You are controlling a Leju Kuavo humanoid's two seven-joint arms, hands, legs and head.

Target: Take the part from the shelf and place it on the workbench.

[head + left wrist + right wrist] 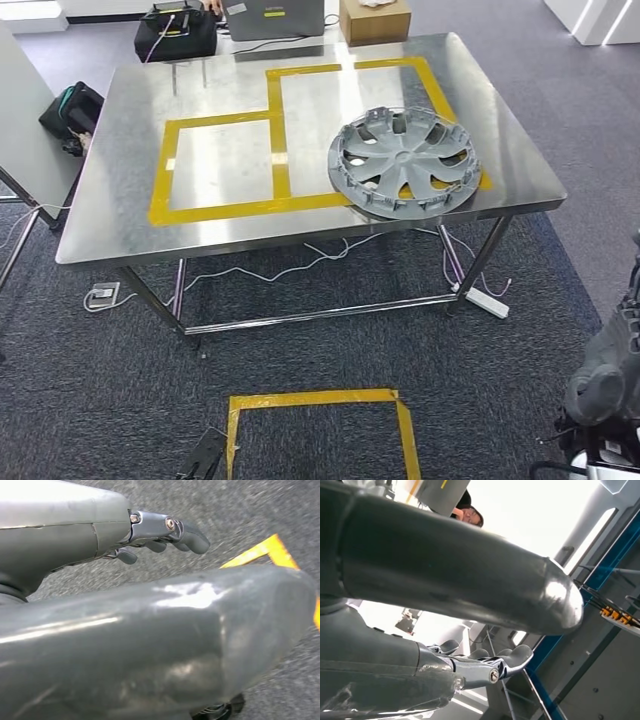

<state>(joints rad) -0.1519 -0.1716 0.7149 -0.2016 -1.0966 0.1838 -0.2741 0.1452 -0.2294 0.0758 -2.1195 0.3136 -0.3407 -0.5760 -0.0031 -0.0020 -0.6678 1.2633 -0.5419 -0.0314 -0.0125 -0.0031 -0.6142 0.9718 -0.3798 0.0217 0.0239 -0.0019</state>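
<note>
The grey plastic wheel cover (pixel 404 163) lies flat on the steel tabletop (pixel 226 100) at its near right, overlapping the yellow tape outline (pixel 281 168) and close to the near edge. Both the left hand (pixel 166 532) and the right hand (pixel 604 375) hold nothing, fingers apart. A knock to the tabletop could likely slide the cover off that edge.
</note>
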